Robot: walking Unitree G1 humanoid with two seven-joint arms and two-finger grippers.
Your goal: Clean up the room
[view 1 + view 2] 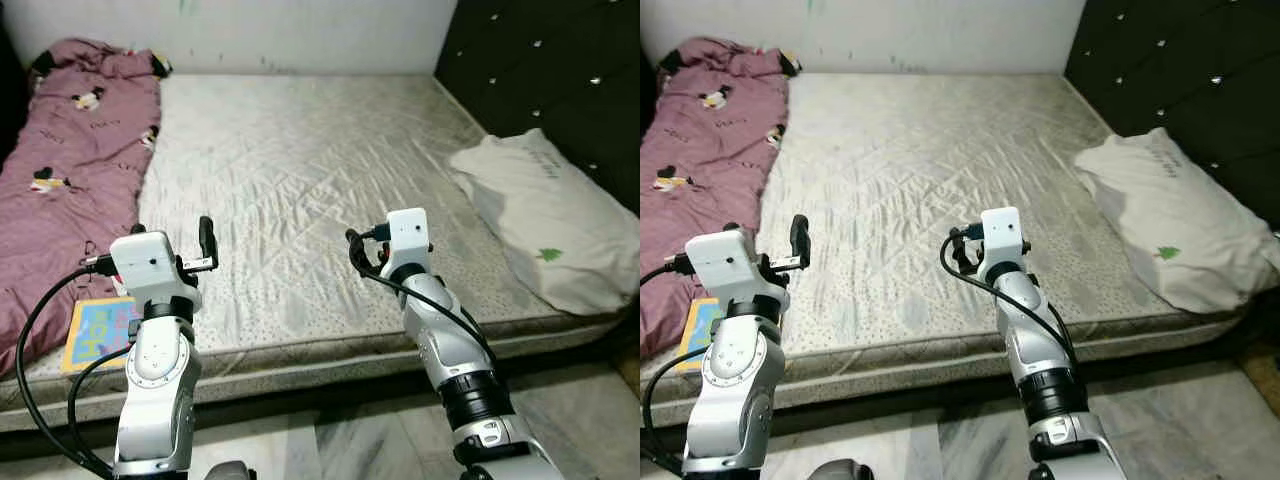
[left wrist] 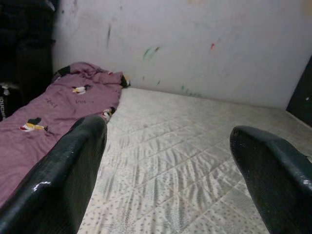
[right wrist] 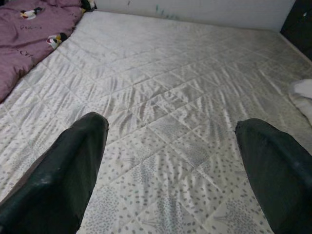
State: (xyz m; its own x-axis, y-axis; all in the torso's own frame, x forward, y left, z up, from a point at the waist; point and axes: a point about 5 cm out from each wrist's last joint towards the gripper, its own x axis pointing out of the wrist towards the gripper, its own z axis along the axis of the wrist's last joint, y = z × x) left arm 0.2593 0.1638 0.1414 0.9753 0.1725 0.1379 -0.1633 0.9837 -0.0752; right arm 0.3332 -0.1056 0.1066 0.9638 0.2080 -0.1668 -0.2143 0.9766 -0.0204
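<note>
A wide bed with a cream quilted mattress [image 1: 300, 160] lies in front of me. Along its left side a purple blanket [image 1: 70, 150] with cartoon prints is crumpled. At the right end rests a white pillow [image 1: 545, 215]. A colourful flat book [image 1: 98, 332] lies at the near left corner, partly behind my left arm. My left gripper [image 2: 168, 134] is raised over the bed's near left part, open, with nothing between its fingers. Held over the near edge around the middle, my right gripper [image 3: 170, 129] is open and empty too; one finger [image 1: 355, 250] shows beside its wrist camera.
A black tufted headboard [image 1: 560, 70] stands at the right end of the bed. Behind the bed runs a white wall [image 1: 250, 30] with small paint marks. Grey marble floor tiles [image 1: 350, 430] lie below the bed's near edge.
</note>
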